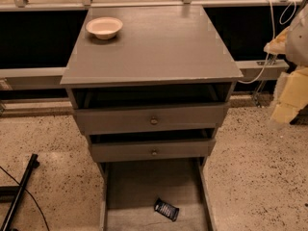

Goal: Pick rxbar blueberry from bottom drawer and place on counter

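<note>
The rxbar blueberry, a small dark wrapper with pale lines, lies tilted on the floor of the bottom drawer, near its front and right of the middle. The drawer is pulled out toward me. The counter is the flat grey top of the cabinet. My gripper shows as a blurred pale yellow and white shape at the right edge. It is beside the cabinet well above counter height, far from the bar and apart from it.
A white bowl stands on the counter's back left corner. Two knobbed upper drawers are slightly open above the bottom drawer. A black pole lies on the speckled floor at lower left. A white cable hangs at right.
</note>
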### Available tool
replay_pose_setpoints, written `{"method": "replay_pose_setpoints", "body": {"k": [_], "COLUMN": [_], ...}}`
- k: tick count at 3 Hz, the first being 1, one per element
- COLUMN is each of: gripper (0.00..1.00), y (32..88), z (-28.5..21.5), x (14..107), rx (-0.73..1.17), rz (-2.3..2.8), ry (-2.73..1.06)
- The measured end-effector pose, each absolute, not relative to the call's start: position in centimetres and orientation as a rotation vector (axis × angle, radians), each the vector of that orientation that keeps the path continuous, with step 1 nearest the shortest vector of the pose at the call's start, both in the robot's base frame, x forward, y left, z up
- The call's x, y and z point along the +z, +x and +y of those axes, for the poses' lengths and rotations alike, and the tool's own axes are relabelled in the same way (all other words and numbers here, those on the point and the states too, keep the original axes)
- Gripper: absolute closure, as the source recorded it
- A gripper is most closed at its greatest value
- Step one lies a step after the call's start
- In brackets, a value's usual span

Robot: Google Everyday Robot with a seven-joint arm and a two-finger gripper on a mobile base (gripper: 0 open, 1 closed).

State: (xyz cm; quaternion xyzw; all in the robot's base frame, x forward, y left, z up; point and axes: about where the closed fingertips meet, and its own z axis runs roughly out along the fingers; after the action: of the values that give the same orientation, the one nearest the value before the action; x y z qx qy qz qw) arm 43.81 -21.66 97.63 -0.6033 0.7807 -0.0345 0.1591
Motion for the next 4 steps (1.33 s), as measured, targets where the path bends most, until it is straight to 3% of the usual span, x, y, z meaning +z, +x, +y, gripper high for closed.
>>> {"method": "replay_pose_setpoints", "body": {"k": [2,3,4], "gripper": [0.0,0.0,0.0], "y": [43.9,42.8,42.2], "z": [-21.0,-17.5,-15.9], "x": [95.6,88.9,85.2], "rx": [-0.063,0.125,0.172], "rz": [2.231,2.192,2.19], "ry": [-1.707,-1.674,-1.651]}}
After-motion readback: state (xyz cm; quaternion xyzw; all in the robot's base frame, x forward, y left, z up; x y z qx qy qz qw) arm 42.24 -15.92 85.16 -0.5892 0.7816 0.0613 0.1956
